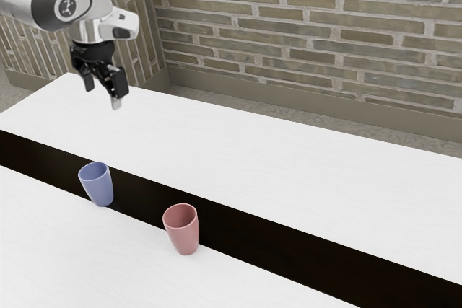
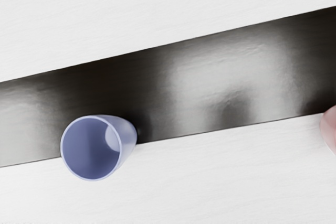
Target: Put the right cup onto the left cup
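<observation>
Pale glare on dark strip [image 2: 231, 64]

Lower than the hand [image 1: 102, 94] spreads a white table [image 1: 310, 171] with faint streaks in its top. A straight black band [image 1: 289, 236] runs across it, and in the wrist view pale, blurry sheen [image 2: 210, 69] lies on the band. Beyond the hand and the table's far edge come a strip of grey floor [image 1: 195, 97], a plain baseboard [image 1: 310, 107] and a brick wall [image 1: 310, 27], which meets another wall [image 1: 136, 16] at a corner.
</observation>
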